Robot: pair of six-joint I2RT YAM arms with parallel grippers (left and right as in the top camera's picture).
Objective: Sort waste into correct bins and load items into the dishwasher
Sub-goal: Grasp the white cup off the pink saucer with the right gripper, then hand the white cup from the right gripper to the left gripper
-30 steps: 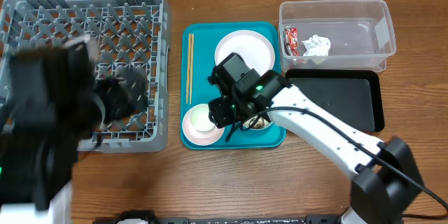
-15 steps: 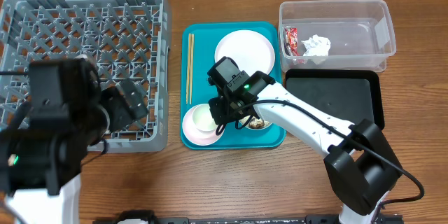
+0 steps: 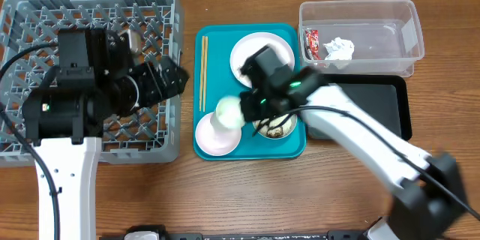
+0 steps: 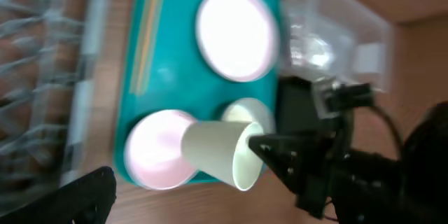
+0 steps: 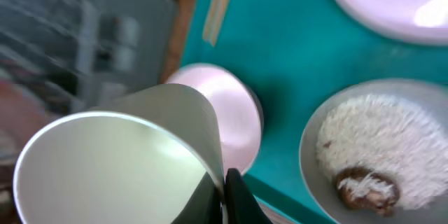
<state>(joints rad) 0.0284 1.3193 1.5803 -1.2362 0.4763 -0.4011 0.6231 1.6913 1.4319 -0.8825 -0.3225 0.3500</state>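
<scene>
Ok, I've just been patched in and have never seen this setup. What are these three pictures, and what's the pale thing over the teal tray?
Two robot arms work at a wooden table. The wide picture looks down from above; the other two come from a camera on each arm's wrist. The pale thing is a small white cup, pinched by its rim in the right gripper and held tilted, mouth up, above the flat teal tray. On that tray lie a small pinkish-white saucer, a large round white plate, a pale round bowl of rice and thin wooden chopsticks. The left gripper hangs over the grey lattice dish rack, with nothing visible in it. A clear plastic tub holds a red shiny wrapper and a crumpled white tissue; a shallow black tray sits beside it.
</scene>
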